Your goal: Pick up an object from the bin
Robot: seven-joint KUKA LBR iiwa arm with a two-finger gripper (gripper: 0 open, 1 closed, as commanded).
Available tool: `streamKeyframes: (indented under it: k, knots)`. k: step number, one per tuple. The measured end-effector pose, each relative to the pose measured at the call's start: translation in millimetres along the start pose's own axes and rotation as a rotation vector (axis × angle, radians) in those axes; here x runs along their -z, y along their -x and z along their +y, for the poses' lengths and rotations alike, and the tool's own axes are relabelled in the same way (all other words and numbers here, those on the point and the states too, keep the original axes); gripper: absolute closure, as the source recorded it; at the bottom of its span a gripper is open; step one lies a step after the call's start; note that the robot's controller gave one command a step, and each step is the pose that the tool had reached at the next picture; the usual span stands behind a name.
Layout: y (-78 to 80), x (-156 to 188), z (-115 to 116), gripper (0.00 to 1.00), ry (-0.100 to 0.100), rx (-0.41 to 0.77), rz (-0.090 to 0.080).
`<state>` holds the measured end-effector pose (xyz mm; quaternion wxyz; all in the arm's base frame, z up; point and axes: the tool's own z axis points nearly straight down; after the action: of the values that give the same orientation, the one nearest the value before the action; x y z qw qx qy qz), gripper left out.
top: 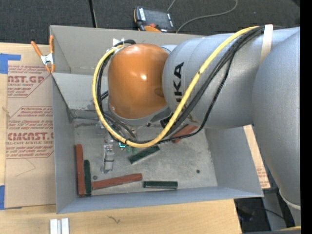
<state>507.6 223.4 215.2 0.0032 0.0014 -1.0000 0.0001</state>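
Note:
My gripper (107, 159) reaches down under the orange wrist cover to the bin floor, left of the middle. A dark green stick (144, 153) lies tilted just to its right, one end close under the wrist. A long red stick (117, 181) lies flat on the floor just below the gripper, near the front wall. Nothing shows in the gripper's grasp.
A red stick (78, 168) and a green stick (87, 177) lie side by side along the left wall. Another dark green stick (160, 184) rests near the front wall. A red piece (186, 130) peeks out under the arm, which covers the back of the bin.

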Motion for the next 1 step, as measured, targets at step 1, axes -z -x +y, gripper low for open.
streamKeyframes:
  k: [1]
  knots:
    - [-22.8,-148.7,-27.2,0.00,0.001,0.113,-0.010]
